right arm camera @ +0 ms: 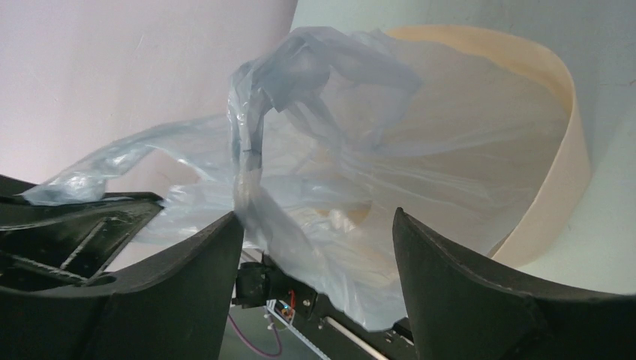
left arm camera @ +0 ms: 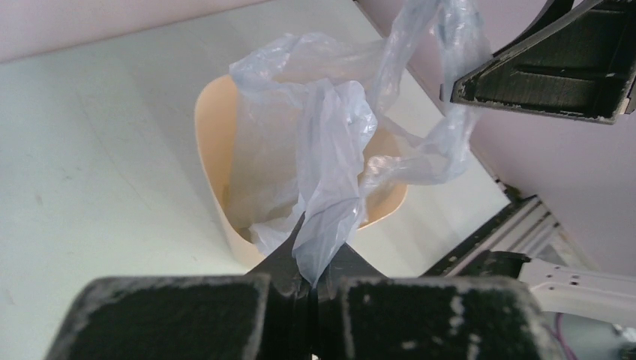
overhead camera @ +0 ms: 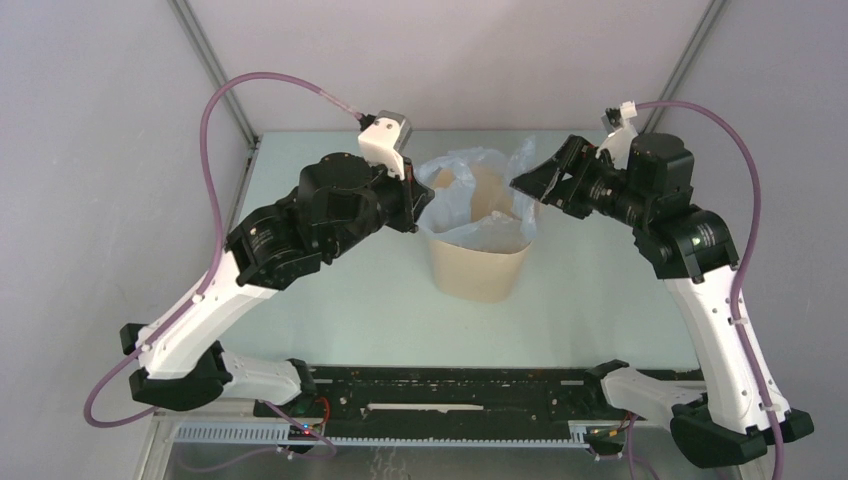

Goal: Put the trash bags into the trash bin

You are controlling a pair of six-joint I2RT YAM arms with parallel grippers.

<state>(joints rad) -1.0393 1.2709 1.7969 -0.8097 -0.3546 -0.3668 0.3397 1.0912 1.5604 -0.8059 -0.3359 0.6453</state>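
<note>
The cream-beige trash bin (overhead camera: 478,268) stands upright at mid-table. The pale-blue trash bag (overhead camera: 470,185) sits in its mouth, with its top edge standing above the rim. My left gripper (overhead camera: 420,205) is at the bin's left rim, shut on a fold of the bag (left arm camera: 330,150), which rises from the pinched jaws (left arm camera: 313,271) over the bin wall (left arm camera: 214,150). My right gripper (overhead camera: 532,185) hovers at the bin's right rim, open. In the right wrist view the bag (right arm camera: 322,172) hangs loose between its wide fingers (right arm camera: 315,219), brushing the left one, with the bin (right arm camera: 559,150) behind.
A black rail (overhead camera: 450,395) runs along the table's near edge between the arm bases. Grey walls and metal frame posts (overhead camera: 215,70) close in the table at the back and sides. Purple cables (overhead camera: 215,150) loop above both arms.
</note>
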